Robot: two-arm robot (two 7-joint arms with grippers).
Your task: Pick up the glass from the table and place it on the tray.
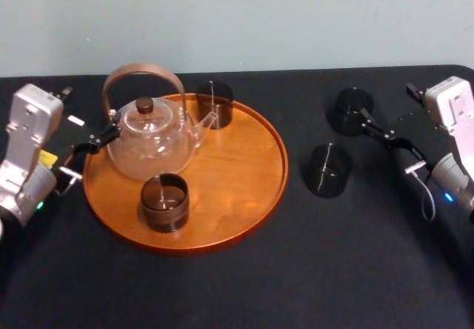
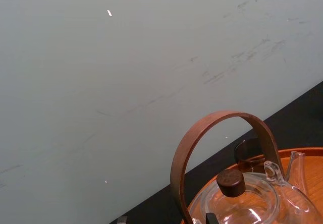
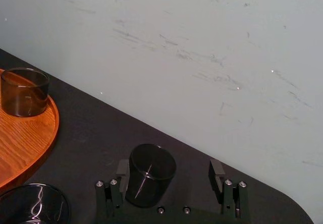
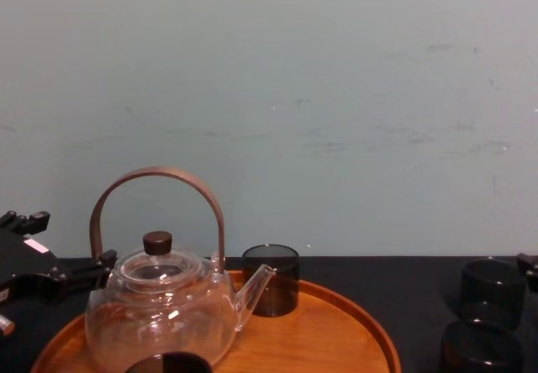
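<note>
Two glasses waiting on table (image 1: 296,270), right of tray (image 1: 244,166). Right gripper (image 1: 368,121) spreading wide just short of far glass (image 1: 350,110), not yet clamping. Grasp step underway. Next: closing, lifting, carrying over rim onto bare wood, avoiding near glass (image 1: 328,170). Left gripper (image 1: 100,140) idling beside teapot (image 1: 148,140).

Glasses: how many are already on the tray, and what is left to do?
Done: two glasses stand on the tray, a back glass by the teapot spout and a front glass. In hand: the open right gripper is at the far table glass, not closed on it. Left: that one and the near table glass both need moving to the tray. The left gripper is beside the teapot.
</note>
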